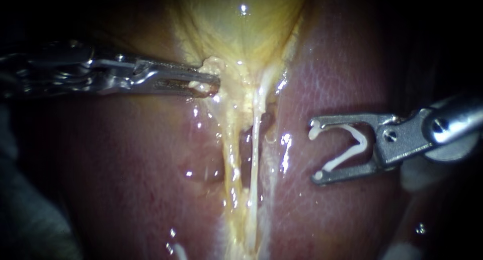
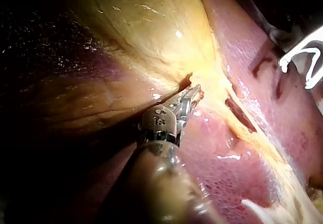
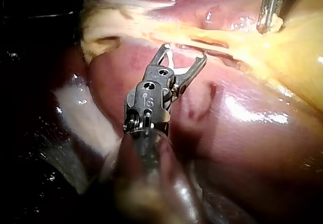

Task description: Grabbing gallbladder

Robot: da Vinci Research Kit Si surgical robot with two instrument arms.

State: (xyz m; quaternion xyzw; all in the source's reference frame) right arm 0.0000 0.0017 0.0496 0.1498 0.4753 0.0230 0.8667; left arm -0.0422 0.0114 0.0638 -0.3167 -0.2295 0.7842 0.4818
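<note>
At 8 o'clock in the endoscope view a dull grey patch (image 1: 22,225) is sitting at the edge, too dim to identify. The surroundings beyond the tissue are fading into darkness on both sides.

The left instrument (image 1: 210,78) is reaching in from 9 o'clock, its shaft running level toward the centre. Its jaws are clenching a lump of yellow fatty tissue at the narrow lower end of the gallbladder (image 1: 236,23). The left wrist view is showing the same bite, with the tips buried in the yellow edge where it is meeting the liver (image 1: 126,169).

The gallbladder itself is filling the view from 11 to 12 o'clock, pale yellow and tapering down toward the centre. The liver is spreading out as a reddish-pink surface to either side of it, wet all over and throwing back small bright glints of light. From the gallbladder's tip a pair of pale tubes (image 1: 254,149) is running down toward 6 o'clock, a dark slit showing between them.

Past the tubes, at 3 o'clock, the right instrument (image 1: 315,150) is coming in from the right edge and sitting over the liver, near the tubes but apart from them. Its jaws are standing wide, cradling an open white clip (image 1: 354,142) that is touching both of them.
</note>
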